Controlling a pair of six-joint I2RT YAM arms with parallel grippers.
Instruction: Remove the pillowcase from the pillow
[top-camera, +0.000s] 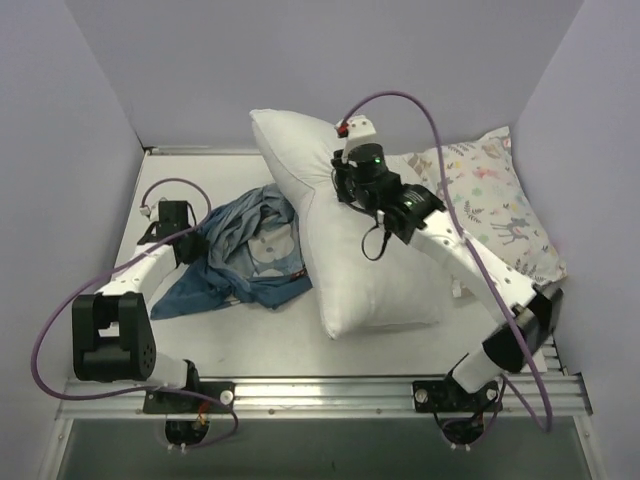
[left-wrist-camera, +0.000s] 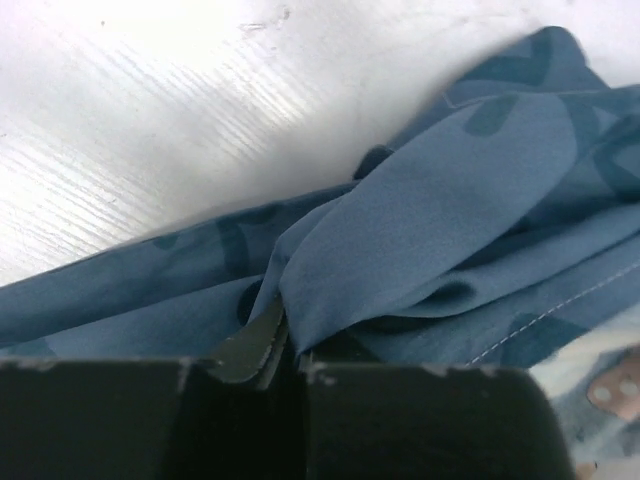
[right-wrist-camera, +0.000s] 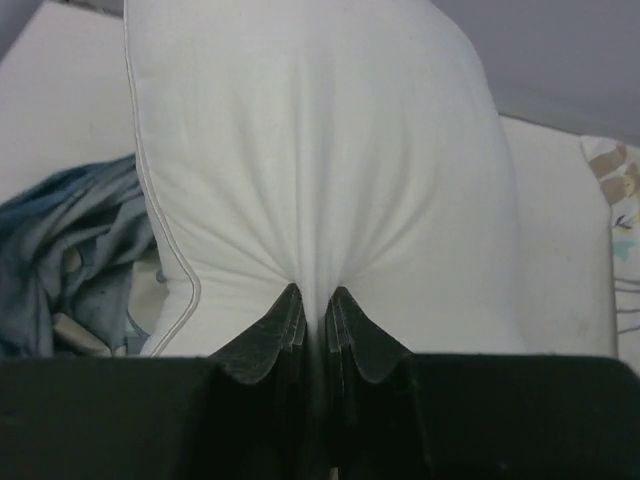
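Left tool (left-wrist-camera: 272, 338), nearest the arm bases on the left side of the white counter (top-camera: 262, 345), is clamped on a fold of the pillowcase (left-wrist-camera: 440, 210). Blue cloth bunches into its closed tips. The grip looks to have held the cover back while the pillow was pulled out.

Just beyond, the dark blue pillowcase lies in a crumpled heap on the counter, its right edge touching the pillow (top-camera: 370, 280). No part of the pillow appears to be inside it, so the cover seems to be fully off.

At the centre, the plain white pillow runs from the near middle of the counter toward the back wall, its far end lifted. The right tool (right-wrist-camera: 318, 305) is shut on a pinch of its fabric about halfway along, with creases fanning out from the tips. This hold has probably pulled the pillow up and out of the cover, and is about to let go.

Farthest right, a second pillow (top-camera: 505, 205) printed with small pastel animals lies against the side wall, untouched.
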